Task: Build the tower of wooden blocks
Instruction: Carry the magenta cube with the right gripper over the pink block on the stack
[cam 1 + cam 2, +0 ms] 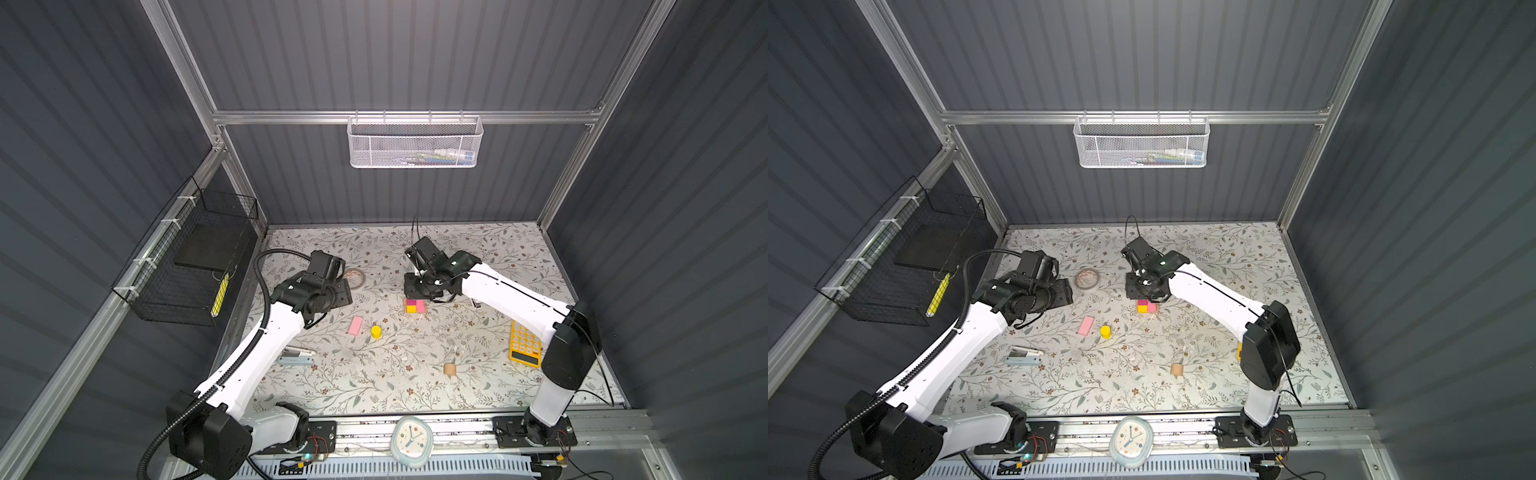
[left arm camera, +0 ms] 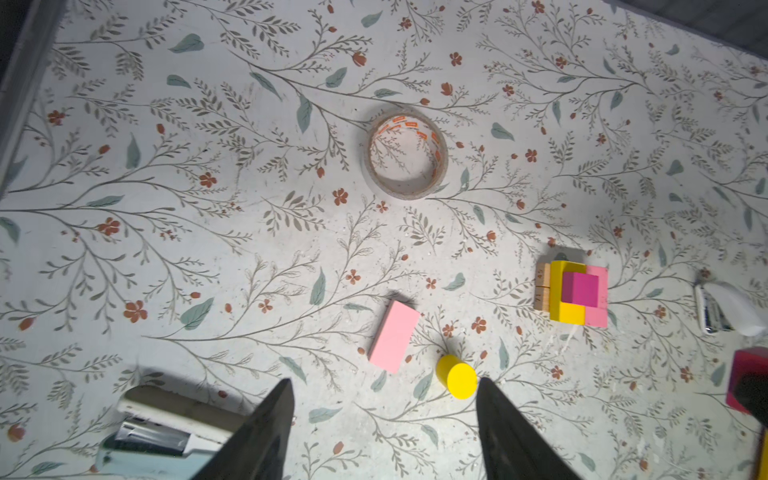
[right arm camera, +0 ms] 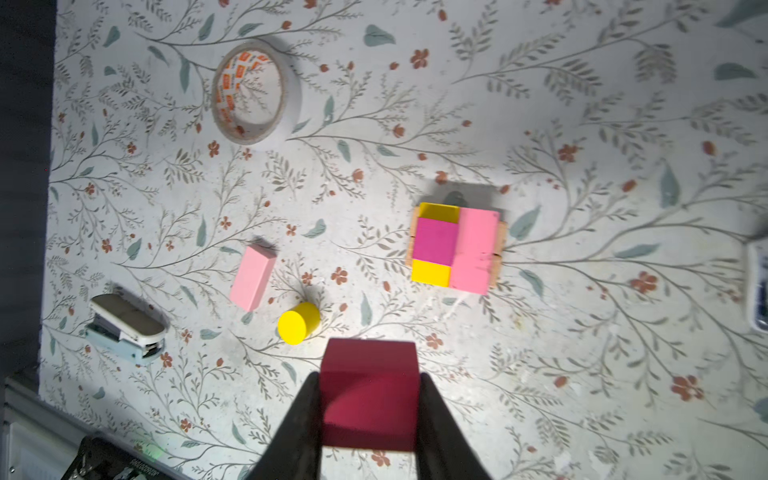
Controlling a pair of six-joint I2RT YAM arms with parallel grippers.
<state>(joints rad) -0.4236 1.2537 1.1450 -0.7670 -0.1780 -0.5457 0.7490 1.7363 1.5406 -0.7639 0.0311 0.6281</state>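
Pincer grip on the right is firm: the right pincer (image 3: 370,376) is closed on a dark magenta cube (image 3: 370,399), one finger flat against each side face, and the cube hangs clear above the surface (image 3: 582,374). The left pincer (image 2: 385,382) stands well apart and has nothing between its fingers. In the left wrist view the yellow cylinder (image 2: 456,376) shows next to one fingertip, but in a top view it (image 1: 376,331) lies apart from that arm.

The tower (image 3: 455,249) stands near the middle of the surface, and both top views show it just in front of the right arm's wrist (image 1: 415,306) (image 1: 1147,306). Tan blocks form its base, with a yellow bar (image 3: 432,272) and a pink bar (image 3: 473,249) side by side on them. A brighter magenta cube (image 3: 434,241) sits on the yellow bar.

A loose pink bar (image 3: 252,277) lies flat beside the yellow cylinder, left of the tower. A tan cylinder (image 1: 449,369) lies nearer the front, well apart from the rest. The stapler (image 3: 124,328) and tape roll (image 3: 253,93) lie on the left side, and the calculator (image 1: 525,345) lies on the right, partly under the right arm.
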